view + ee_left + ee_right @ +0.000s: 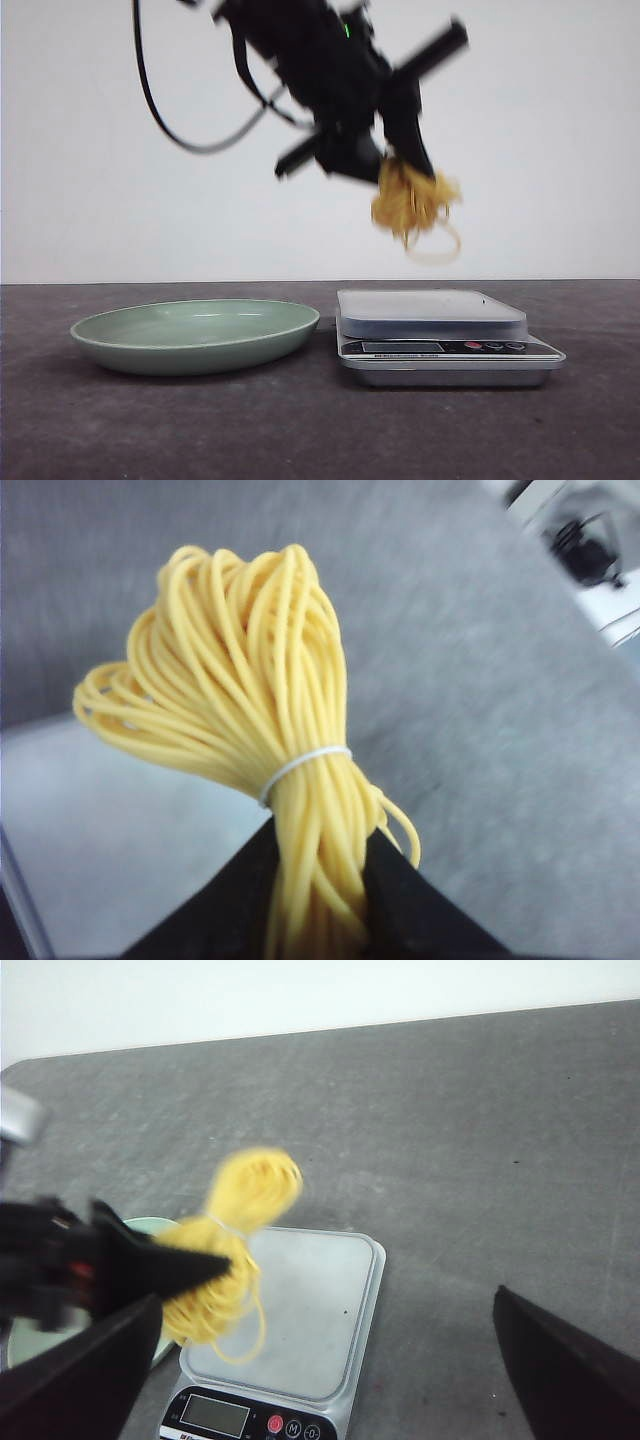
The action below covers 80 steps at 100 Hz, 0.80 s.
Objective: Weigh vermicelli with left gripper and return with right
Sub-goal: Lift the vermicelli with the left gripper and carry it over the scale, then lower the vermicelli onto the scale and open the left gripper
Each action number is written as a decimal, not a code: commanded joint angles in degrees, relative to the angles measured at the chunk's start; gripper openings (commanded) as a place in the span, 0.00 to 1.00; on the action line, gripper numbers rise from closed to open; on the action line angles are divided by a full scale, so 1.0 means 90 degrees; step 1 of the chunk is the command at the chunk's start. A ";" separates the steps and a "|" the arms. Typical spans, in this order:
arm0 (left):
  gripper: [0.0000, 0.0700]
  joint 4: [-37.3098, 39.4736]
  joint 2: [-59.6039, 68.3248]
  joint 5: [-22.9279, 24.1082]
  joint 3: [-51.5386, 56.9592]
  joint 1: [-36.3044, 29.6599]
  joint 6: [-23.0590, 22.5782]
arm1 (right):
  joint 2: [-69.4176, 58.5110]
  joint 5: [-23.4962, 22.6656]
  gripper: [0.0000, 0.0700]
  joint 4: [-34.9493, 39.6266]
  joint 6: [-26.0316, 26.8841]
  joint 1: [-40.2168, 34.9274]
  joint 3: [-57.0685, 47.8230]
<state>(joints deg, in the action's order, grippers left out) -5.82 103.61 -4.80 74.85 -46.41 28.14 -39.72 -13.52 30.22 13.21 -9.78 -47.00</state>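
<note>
My left gripper [400, 165] is shut on the vermicelli [412, 205], a tied bundle of yellow strands, and holds it in the air above the silver kitchen scale [430, 312]. In the left wrist view the two black fingers [420, 910] clamp the bundle [250, 680] just below its white tie. The right wrist view shows the vermicelli [235, 1250] and the left gripper [205, 1260] over the near-left part of the scale's pan [310, 1310]. My right gripper [325, 1380] is open and empty, above the scale's front; it is out of the front view.
A pale green plate [195, 335] sits empty on the dark grey table left of the scale; a sliver of it shows in the right wrist view [150, 1226]. The scale's display and buttons [490, 346] face the front. A black cable [160, 110] hangs from the left arm.
</note>
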 commanded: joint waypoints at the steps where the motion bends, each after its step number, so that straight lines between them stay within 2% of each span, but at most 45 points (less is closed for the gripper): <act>1: 0.00 0.0124 0.0197 -0.0017 0.0153 -0.0058 0.0175 | -0.0015 0.0000 0.96 -0.0039 -0.0090 -0.0032 -0.0090; 26: 0.01 0.0114 0.0583 0.0002 0.0153 -0.0051 0.0262 | -0.0015 0.0000 0.96 0.0027 -0.0092 -0.0032 -0.0090; 34: 0.13 0.0078 0.0600 0.0002 0.0153 -0.0051 0.0253 | -0.0015 0.0000 0.96 0.0032 -0.0092 -0.0032 -0.0090; 41: 0.33 0.0070 0.0600 0.0002 0.0153 -0.0046 0.0253 | -0.0015 0.0000 0.96 0.0032 -0.0090 -0.0032 -0.0090; 49: 0.46 0.0080 0.0600 0.0002 0.0153 -0.0046 0.0223 | -0.0015 -0.0002 0.96 0.0029 -0.0090 -0.0032 -0.0090; 64: 0.45 0.0058 0.0478 -0.0044 0.0240 0.0005 -0.0228 | -0.0015 -0.0002 0.96 0.0039 -0.0097 -0.0032 -0.0090; 80: 0.45 -0.0709 -0.0136 0.0119 0.0673 0.0165 -0.0879 | -0.0015 -0.0002 0.96 0.0083 -0.0216 -0.0032 -0.0090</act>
<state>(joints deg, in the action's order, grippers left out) -11.31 105.71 -4.62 77.65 -45.08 24.80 -39.72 -13.52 31.11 12.36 -9.78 -47.00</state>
